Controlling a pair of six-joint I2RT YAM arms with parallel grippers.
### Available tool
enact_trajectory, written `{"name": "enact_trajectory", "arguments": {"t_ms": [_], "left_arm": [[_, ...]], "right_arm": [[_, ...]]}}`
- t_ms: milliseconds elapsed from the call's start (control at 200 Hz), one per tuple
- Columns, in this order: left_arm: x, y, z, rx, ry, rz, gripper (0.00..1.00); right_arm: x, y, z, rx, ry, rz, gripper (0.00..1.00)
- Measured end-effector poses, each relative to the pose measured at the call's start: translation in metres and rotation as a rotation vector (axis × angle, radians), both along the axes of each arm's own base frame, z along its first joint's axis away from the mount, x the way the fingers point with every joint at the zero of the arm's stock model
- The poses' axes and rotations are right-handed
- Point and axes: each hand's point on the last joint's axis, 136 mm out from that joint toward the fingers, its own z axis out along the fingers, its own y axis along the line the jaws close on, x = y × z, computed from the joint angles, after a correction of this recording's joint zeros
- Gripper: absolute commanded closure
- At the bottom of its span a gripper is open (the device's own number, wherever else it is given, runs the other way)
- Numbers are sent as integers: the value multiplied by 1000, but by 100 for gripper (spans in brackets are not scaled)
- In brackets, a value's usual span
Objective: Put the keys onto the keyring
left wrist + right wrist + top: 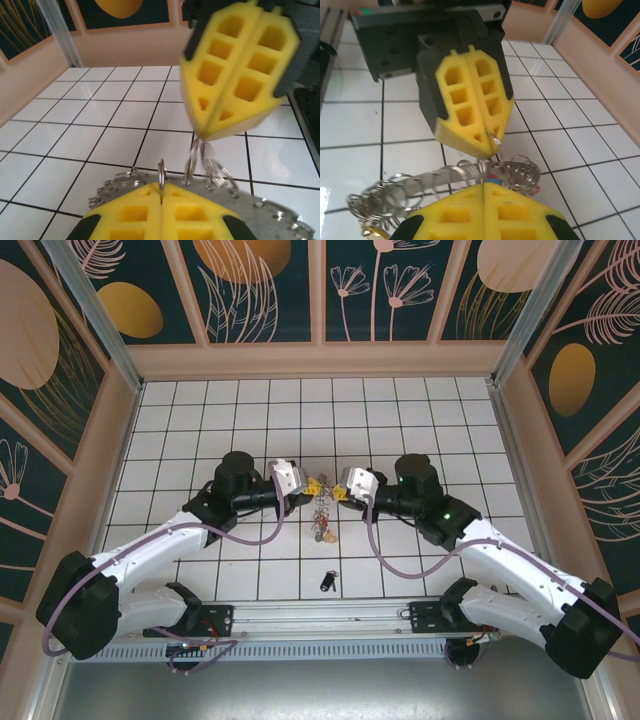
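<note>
My two grippers meet tip to tip above the middle of the tiled floor, the left gripper (312,484) facing the right gripper (335,490). Between and below them hangs the keyring (322,515), a flat grey metal plate with many small split rings along its edges. The left gripper (161,194) is shut on one thin split ring (161,172). The right gripper (484,187) is shut on another thin ring of the bunch. Blue (493,176) and red (536,189) bits of keys show among the rings. A black-headed key (328,581) lies alone on the floor nearer the arm bases.
White tiled floor (200,430) lies within beige walls (320,360) on three sides. A metal rail (320,618) with the arm bases runs along the near edge. Purple cables loop from both arms.
</note>
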Motion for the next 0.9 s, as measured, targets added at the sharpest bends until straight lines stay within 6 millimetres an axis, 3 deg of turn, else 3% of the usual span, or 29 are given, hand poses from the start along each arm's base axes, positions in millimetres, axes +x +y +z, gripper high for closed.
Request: {"name": "enact_trajectory", "arguments": {"t_ms": [360, 556, 671, 796, 901], "left_arm": [[3, 8, -1, -42, 59, 76, 100], [-2, 8, 2, -38, 9, 45, 100], [-5, 10, 3, -19, -46, 24, 100], [-8, 11, 1, 8, -87, 9, 100], [-9, 11, -2, 22, -99, 0, 100]], "right_arm": [[-8, 0, -6, 79, 41, 5, 100], [-8, -4, -11, 34, 2, 12, 82], [-8, -7, -8, -20, -41, 26, 79], [-3, -7, 3, -60, -90, 42, 69], [-1, -8, 1, -99, -113, 59, 68]]}}
